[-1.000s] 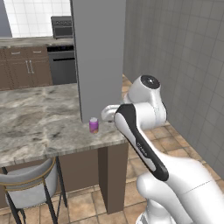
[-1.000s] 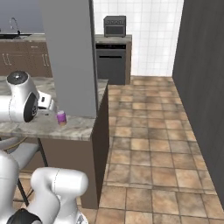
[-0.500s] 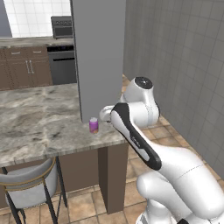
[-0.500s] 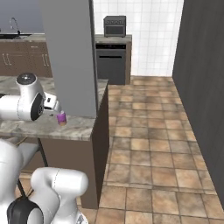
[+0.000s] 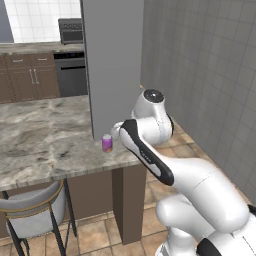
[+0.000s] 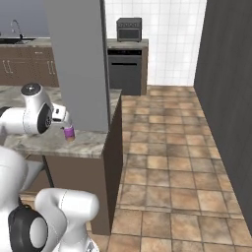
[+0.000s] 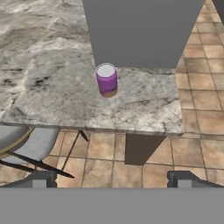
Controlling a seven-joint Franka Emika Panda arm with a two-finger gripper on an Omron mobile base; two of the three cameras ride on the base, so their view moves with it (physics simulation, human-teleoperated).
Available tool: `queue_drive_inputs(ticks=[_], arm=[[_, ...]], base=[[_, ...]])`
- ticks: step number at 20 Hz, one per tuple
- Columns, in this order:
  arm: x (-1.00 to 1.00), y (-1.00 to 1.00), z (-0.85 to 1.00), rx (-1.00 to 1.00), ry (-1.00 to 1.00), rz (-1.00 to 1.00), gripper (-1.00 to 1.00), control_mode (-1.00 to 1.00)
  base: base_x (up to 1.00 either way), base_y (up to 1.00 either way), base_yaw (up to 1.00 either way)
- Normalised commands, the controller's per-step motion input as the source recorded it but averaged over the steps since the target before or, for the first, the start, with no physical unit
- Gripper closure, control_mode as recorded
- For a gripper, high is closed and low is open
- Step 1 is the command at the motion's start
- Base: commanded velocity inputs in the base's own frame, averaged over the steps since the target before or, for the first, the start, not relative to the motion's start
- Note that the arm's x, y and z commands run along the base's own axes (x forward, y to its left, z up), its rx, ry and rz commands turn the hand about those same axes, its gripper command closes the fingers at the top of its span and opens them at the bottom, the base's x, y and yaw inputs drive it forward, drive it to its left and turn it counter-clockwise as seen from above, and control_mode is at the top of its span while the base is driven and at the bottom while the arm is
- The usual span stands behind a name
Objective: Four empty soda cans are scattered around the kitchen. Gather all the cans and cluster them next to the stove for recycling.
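One pink-purple soda can (image 5: 107, 143) stands upright on the marble island counter (image 5: 45, 135), close to its corner and just in front of a grey pillar (image 5: 112, 60). The right base view has the can (image 6: 69, 132) just below my white hand (image 6: 59, 112). In the hand view the can (image 7: 106, 80) is centred ahead of and beyond my gripper (image 7: 111, 180). The gripper is open, its fingertips (image 7: 41, 179) wide apart with nothing between them. The stove is out of view.
A grey-cushioned stool (image 5: 32, 217) is tucked under the island's near edge. A dark built-in appliance (image 6: 124, 71) with a small black oven (image 6: 129, 29) on top stands at the back wall. Brown tiled floor (image 6: 167, 162) lies open to the right, bounded by a dark wall (image 6: 229, 88).
My arm has swung slightly toward the pillar and brought the hand closer over the can. The can has not moved and the gripper stays open.
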Motion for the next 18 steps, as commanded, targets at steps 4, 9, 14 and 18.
queue_drive_inputs(ticks=[4,9,14,18], arm=[[0.25,0.01,-0.07,-0.07,0.0,0.0,-1.0,-1.0],[0.21,0.02,0.0,0.0,0.0,0.0,-1.0,-1.0],[0.14,0.0,-0.08,0.01,0.02,0.01,-1.0,-1.0],[0.06,0.06,-0.31,0.0,0.03,0.03,-1.0,-1.0]], base=[[0.0,0.0,0.0],[0.0,0.0,0.0],[0.0,0.0,0.0],[0.0,0.0,0.0]])
